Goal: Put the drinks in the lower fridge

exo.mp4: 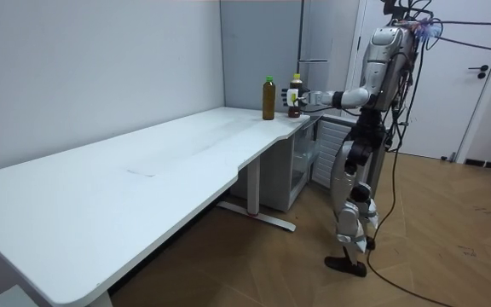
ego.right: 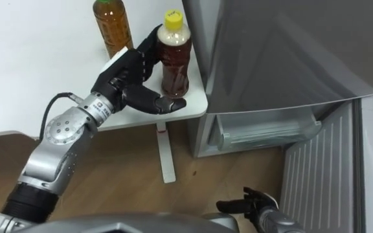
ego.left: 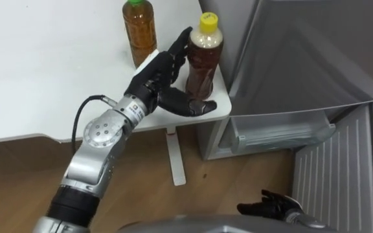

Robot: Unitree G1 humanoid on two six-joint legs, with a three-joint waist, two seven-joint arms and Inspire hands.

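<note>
The white desk point(ego.left: 37, 71) stands beside the fridge point(ego.left: 303, 58), whose lower door point(ego.left: 342, 168) is open. The yellow-capped bottle point(ego.left: 204, 61) stands upright at the desk corner, near the green-capped bottle point(ego.left: 139, 29). The left hand point(ego.left: 164, 81) is spread, with fingers straight along the yellow-capped bottle's left side and thumb before its middle. The right hand point(ego.left: 274, 207) hangs low, fingers relaxed.

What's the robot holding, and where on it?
Nothing gripped yet: the open left robot hand brackets the yellow-capped bottle around its middle; right robot hand empty.

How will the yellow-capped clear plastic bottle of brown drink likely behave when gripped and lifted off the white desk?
The yellow-capped bottle looks nearly full, so probably heavy for its size. Tall and narrow at the white desk corner, it could tip if the left hand nudges it. Smooth plastic may slip.
</note>
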